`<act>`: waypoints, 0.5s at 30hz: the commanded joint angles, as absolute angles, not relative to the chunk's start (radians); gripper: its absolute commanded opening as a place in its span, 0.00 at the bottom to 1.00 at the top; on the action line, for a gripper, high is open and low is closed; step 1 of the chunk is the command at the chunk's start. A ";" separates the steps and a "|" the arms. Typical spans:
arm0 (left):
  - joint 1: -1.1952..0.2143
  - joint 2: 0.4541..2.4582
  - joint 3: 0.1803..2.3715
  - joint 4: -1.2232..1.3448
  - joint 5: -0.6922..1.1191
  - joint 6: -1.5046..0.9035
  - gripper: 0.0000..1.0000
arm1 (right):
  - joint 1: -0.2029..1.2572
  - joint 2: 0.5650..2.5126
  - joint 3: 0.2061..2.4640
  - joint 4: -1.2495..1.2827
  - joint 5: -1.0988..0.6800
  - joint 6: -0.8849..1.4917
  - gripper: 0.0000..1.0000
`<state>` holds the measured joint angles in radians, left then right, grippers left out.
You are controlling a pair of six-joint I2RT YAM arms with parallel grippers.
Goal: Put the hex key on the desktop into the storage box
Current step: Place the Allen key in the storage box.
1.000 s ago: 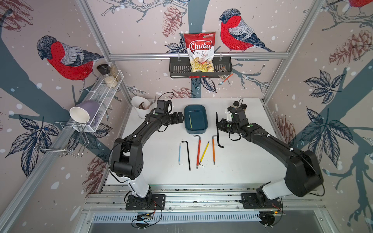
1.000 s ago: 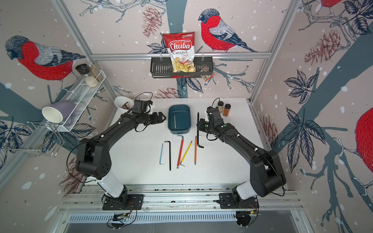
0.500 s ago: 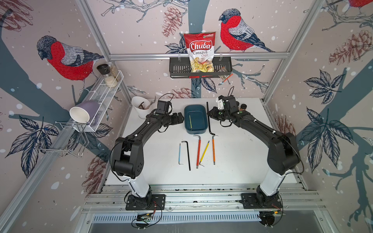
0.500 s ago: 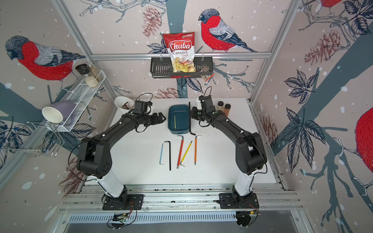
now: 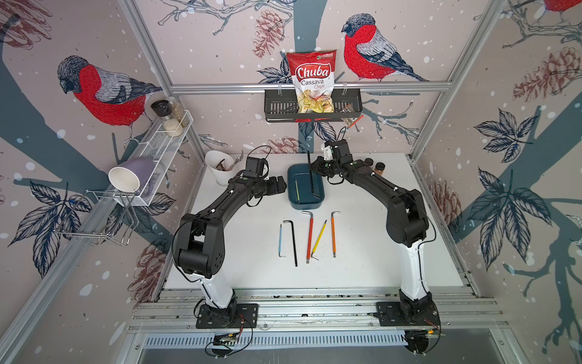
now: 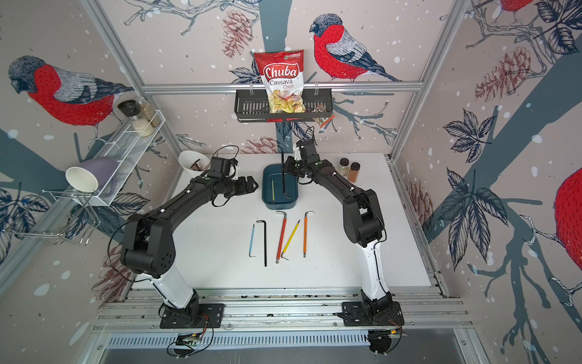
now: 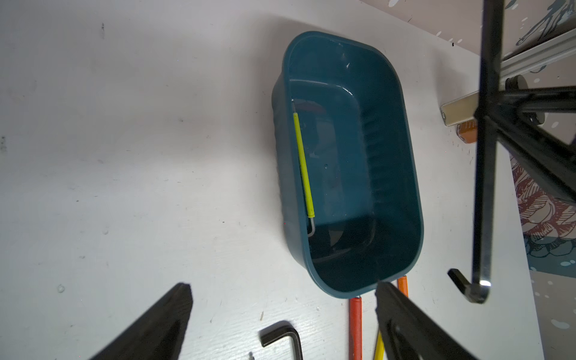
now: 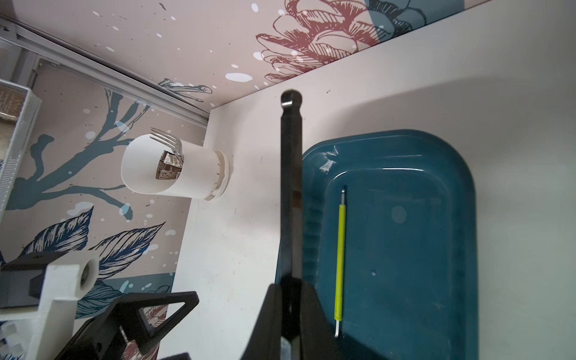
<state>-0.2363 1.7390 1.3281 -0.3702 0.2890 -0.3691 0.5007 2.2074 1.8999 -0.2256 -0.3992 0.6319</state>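
Right claw (image 5: 314,167) with black hex key (image 5: 311,182): from open desktop to over the storage box (image 5: 305,206) edge.

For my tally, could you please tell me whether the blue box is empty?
Not empty: a yellow-green hex key lies flat in the box, beside one long wall.

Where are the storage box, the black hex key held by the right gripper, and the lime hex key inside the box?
storage box (image 5: 305,205): in a top view, near outer wall
black hex key (image 8: 291,174): right wrist view, mid shaft
lime hex key (image 7: 303,168): left wrist view, mid sleeve
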 commanded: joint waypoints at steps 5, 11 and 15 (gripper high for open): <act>-0.234 1.741 1.329 -0.371 0.301 -0.369 0.95 | 0.508 2.336 2.045 -0.261 -0.380 0.660 0.00; -0.235 1.737 1.329 -0.369 0.309 -0.371 0.95 | 0.512 2.409 2.102 -0.283 -0.357 0.642 0.00; -0.235 1.737 1.327 -0.364 0.314 -0.375 0.95 | 0.519 2.425 2.084 -0.286 -0.310 0.627 0.00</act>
